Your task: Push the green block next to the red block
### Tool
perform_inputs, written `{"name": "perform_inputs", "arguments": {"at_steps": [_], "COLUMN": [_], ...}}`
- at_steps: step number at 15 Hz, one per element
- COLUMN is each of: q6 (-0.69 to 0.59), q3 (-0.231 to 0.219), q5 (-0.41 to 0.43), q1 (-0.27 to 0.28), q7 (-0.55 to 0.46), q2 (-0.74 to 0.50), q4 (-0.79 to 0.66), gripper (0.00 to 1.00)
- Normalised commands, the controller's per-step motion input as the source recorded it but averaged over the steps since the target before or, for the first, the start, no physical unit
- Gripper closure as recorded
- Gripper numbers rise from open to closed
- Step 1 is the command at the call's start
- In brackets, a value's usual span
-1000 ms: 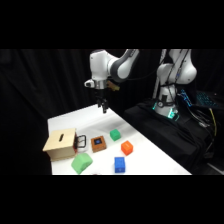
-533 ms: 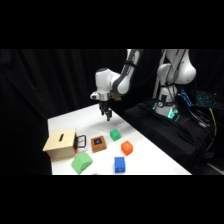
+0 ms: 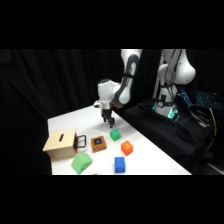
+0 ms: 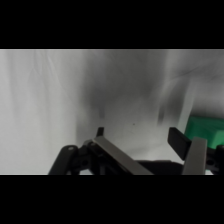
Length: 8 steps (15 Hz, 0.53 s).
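Because the green block (image 3: 115, 135) is to be pushed toward the red block (image 3: 126, 148), the gripper (image 3: 108, 121) is seen in the side view lowered at mid-frame, just up-left of the green block, opposite the red one at its lower right. In the wrist view, the fingers (image 4: 180, 141) are spread with nothing between them; the green block (image 4: 206, 131) lies at the right edge, just outside the right finger.

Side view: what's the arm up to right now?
The white Franka arm's gripper hangs low over the white table, just behind the small dark green cube, fingers apart with nothing between them. In the wrist view that cube sits beside one finger. The small orange-red cube lies a short gap away toward the camera. The two cubes are not yet side by side.
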Motion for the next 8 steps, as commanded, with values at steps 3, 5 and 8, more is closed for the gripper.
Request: {"name": "perform_inputs", "arguments": {"at_steps": [3,5,8], "q6": [0.19,0.18,0.17], "q3": [0.100,0.047,-0.012], "q5": [-0.089,-0.156,-0.222], "q1": [-0.003,0.120,0.281], "q7": [0.00,0.12,0.26], "q2": [0.05,-0.02,-0.10], "q4": [-0.02,-0.07,-0.13], "gripper": [0.00,0.00,0.00]}}
